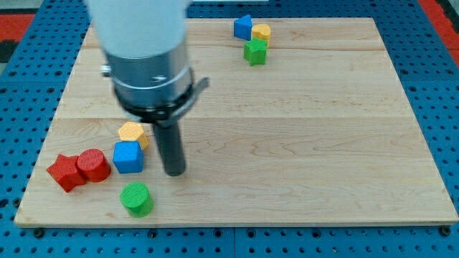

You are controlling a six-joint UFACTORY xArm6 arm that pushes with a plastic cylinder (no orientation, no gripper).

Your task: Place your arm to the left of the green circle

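The green circle is a short green cylinder lying near the board's bottom edge at the view's lower left. My tip rests on the board up and to the right of it, with a gap between them. A blue cube sits just left of the tip, above the green circle. A yellow hexagon lies above the blue cube, partly hidden by the cube.
A red cylinder and a red star lie left of the blue cube. At the view's top, a blue block, a yellow block and a green block cluster together. The wooden board sits on a blue pegboard.
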